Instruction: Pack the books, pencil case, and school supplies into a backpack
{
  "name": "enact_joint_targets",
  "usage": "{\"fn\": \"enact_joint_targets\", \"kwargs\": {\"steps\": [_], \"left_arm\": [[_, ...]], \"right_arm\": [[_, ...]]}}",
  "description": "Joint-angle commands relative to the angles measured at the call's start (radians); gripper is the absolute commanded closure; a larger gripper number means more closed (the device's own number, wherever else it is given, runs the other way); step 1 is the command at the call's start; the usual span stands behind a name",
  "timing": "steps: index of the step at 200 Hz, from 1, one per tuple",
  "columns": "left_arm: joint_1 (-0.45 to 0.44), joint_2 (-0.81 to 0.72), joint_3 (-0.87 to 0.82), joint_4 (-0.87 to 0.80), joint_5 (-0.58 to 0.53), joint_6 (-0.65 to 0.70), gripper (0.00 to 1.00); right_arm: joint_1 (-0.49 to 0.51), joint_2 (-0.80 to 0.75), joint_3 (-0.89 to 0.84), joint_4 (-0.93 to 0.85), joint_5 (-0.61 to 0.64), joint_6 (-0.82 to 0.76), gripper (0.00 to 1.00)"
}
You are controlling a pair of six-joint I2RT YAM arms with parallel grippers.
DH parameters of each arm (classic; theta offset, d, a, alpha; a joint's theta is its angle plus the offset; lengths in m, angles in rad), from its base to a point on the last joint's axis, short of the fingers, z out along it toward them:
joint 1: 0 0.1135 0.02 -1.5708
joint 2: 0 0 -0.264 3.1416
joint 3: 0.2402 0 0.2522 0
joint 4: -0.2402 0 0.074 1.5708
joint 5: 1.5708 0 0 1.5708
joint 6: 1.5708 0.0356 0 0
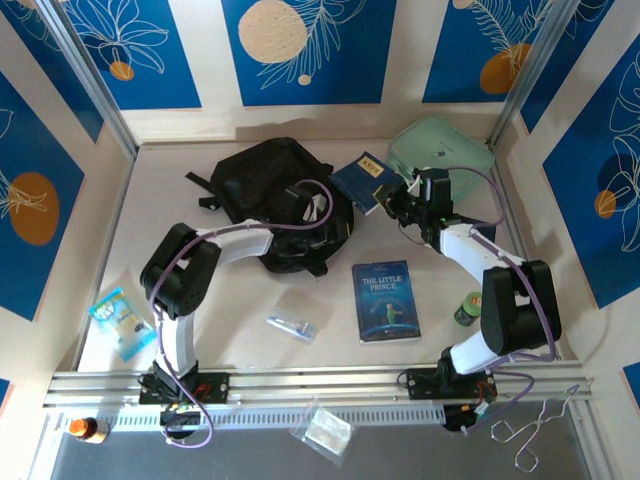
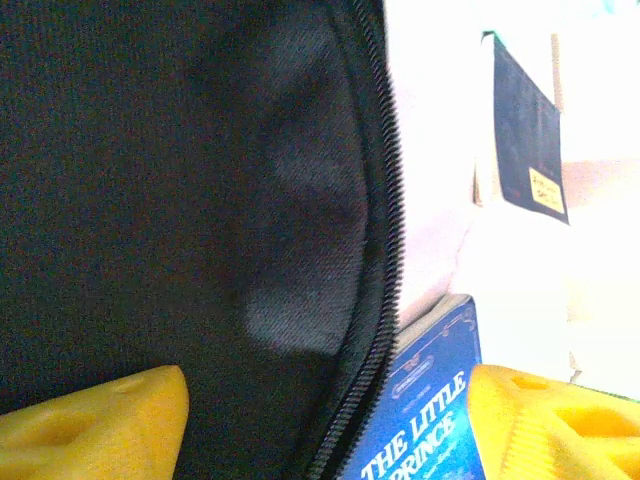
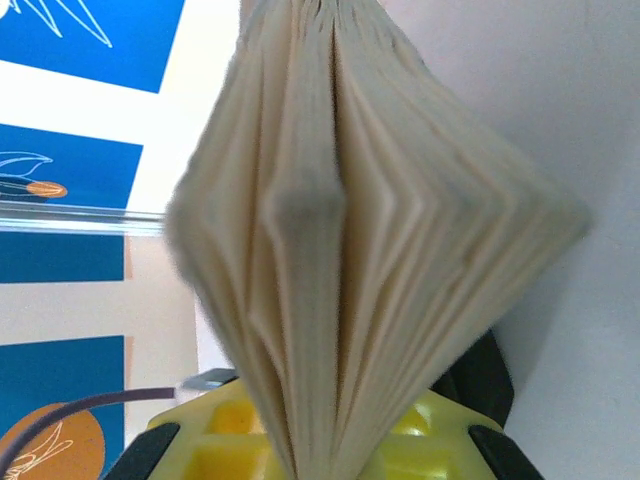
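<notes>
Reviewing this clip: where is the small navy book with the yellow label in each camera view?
Top external: the small navy book is upper centre-right, right of the backpack, held by the right claw.
Left wrist: the book is upper right, its yellow label visible.
Right wrist: its fanned page edges, centre, rising from the bottom.
Shared landmark: The Little Prince, in top and left-wrist views.

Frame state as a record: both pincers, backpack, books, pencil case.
backpack: on table, centre back
left pincer: open, fingers either side of backpack zip edge
right pincer: shut on small book, pages fanned, just right of backpack
Little Prince: flat on table, not packed
pencil case: flat on table, left of Little Prince, not packed
</notes>
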Motion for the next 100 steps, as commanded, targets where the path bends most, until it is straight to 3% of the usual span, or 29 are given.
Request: {"fn": "enact_joint_targets", "kwargs": {"steps": [1,19,51,100], "left_arm": [[-0.003,-0.054,0.060,-0.163,-0.032,0.166,0.24],[-0.002,-0.095,0.076,-0.275,-0.079,0.301,0.22],[-0.004,-0.111,0.117,-0.412,-0.065,0.487,0.24],[-0.012,-0.039,0.167,-0.354,0.010,0.458,0.38]], "right_arm": [[-0.020,-0.070,-0.011,-0.018,0.000,-0.046,0.92],[-0.033,-0.087,-0.019,-0.039,0.008,-0.065,0.92],[-0.046,-0.107,-0.029,-0.060,0.018,-0.082,0.92],[-0.052,-0.111,-0.035,-0.066,0.020,-0.074,0.92]]}}
